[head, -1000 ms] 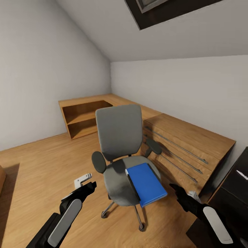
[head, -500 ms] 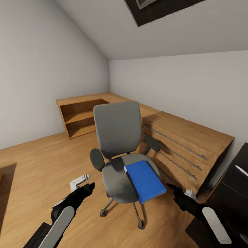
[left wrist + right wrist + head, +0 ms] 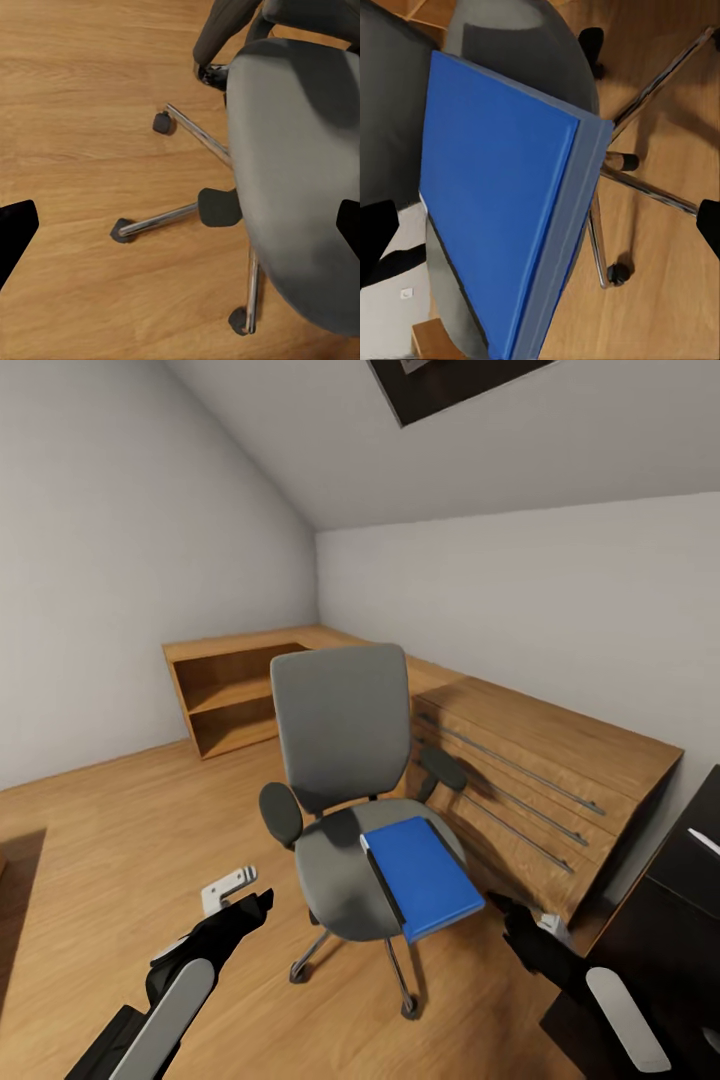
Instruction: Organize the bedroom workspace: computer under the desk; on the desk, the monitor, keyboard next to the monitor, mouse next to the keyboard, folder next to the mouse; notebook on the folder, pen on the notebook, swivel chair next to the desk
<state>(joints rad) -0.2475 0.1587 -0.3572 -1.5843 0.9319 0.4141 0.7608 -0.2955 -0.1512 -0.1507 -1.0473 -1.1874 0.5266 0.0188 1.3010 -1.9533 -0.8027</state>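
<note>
The swivel chair [image 3: 342, 745] stands in the middle of the wooden floor, grey seat facing me. The blue folder [image 3: 424, 876] lies on the seat's right front corner and overhangs its edge. My right gripper [image 3: 512, 922] hovers open just right of the folder; the right wrist view looks down on the folder [image 3: 499, 202] between the spread fingers [image 3: 376, 238]. My left gripper [image 3: 250, 905] hangs open left of the seat, above the chair's chrome base [image 3: 184, 214]. The black desk [image 3: 690, 890] shows at the right edge, with a thin white pen [image 3: 704, 842] on it.
A light wooden dresser [image 3: 545, 765] with bar handles runs along the right wall behind the chair. An open wooden shelf unit [image 3: 235, 695] fills the far corner. A small white piece is part of my left gripper. Open floor stretches to the left.
The whole picture has shifted a little, so the camera has moved. Chair and folder keep their places. Both grippers hold much the same pose, still open.
</note>
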